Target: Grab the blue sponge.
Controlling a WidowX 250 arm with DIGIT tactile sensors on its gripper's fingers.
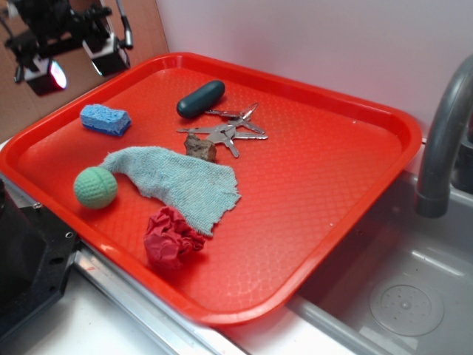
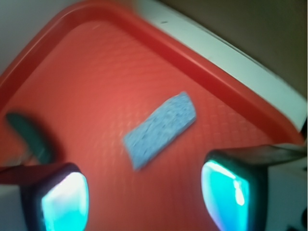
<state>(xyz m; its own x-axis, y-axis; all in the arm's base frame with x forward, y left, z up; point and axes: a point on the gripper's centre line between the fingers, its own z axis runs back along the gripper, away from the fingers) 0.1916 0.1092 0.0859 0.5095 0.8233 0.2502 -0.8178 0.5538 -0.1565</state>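
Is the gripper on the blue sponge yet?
Apart. The wrist view shows the blue sponge lying on bare tray beyond the open gripper, red showing between.

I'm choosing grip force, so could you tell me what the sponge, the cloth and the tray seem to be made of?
Sponge: looks like soft foam, matte, with a pitted, porous top and a darker blue underside.
Cloth: seems knitted or woven fabric, pale teal, with visible mesh texture and frayed edges.
Tray: probably hard plastic, red, with a fine pebbled floor and a smooth, slightly glossy rim.

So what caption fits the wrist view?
Open claw hovering above the blue sponge on the red tray.
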